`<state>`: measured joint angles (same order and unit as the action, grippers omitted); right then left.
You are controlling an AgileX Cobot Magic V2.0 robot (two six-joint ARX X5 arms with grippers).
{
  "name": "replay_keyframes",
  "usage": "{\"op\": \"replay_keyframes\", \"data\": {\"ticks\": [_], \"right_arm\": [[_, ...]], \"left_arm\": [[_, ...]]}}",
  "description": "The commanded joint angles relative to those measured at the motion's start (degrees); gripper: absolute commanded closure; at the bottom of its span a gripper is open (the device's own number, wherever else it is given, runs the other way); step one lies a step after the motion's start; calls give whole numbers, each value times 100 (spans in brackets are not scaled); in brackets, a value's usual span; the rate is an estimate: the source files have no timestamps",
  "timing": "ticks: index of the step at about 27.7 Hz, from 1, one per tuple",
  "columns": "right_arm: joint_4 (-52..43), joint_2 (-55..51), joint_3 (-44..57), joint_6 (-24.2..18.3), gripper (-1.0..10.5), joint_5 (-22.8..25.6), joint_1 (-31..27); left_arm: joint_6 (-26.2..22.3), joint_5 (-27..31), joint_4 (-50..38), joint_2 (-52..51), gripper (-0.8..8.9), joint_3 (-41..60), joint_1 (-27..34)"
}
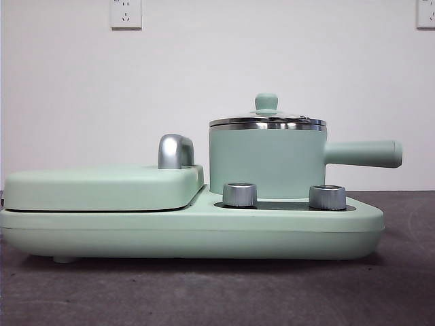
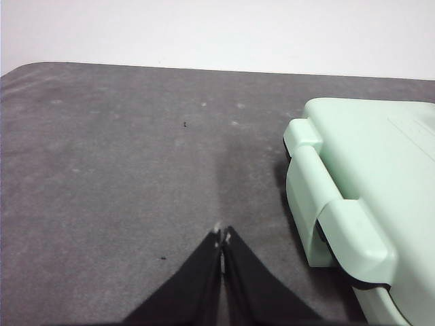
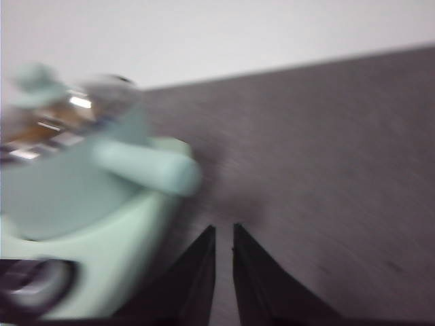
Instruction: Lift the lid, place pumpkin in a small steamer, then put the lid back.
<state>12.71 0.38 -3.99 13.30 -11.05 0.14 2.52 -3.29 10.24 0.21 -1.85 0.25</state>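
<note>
The left gripper (image 2: 222,238) hangs low over the grey mat, its two black jaws pressed tip to tip. The right gripper (image 3: 223,234) hangs too, its picture blurred, jaws nearly together with a thin slit between them, holding nothing.

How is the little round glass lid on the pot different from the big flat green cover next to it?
The small round clear glass lid with its steel rim is see-through; the wide flat mint green grill cover is solid. The lid has a green knob on top, while the cover has a curved silver handle. The lid sits high on the mint green pot; the cover lies low on the long base. Both are shut.
</note>
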Motion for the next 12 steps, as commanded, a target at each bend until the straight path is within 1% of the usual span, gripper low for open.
{"op": "replay_keyframes", "data": {"ticks": [1,4,8,10,12], "right_arm": [[-90,-17,166,-50,908,254,-136],[-374,-17,337,-57,908,647,-168],[-341,-17,334,-297,908,1108,-168],[-275,-17,334,-446,908,1213,-140],[-278,-17,334,-682,908,1217,-105]], "left_arm": [[-33,-9,44,0,807,105,-4],[-33,-9,46,0,807,105,-4],[-33,-9,48,2,807,105,-4],[-33,-11,48,2,807,105,-4],[-33,-9,48,2,807,105,-4]]}}
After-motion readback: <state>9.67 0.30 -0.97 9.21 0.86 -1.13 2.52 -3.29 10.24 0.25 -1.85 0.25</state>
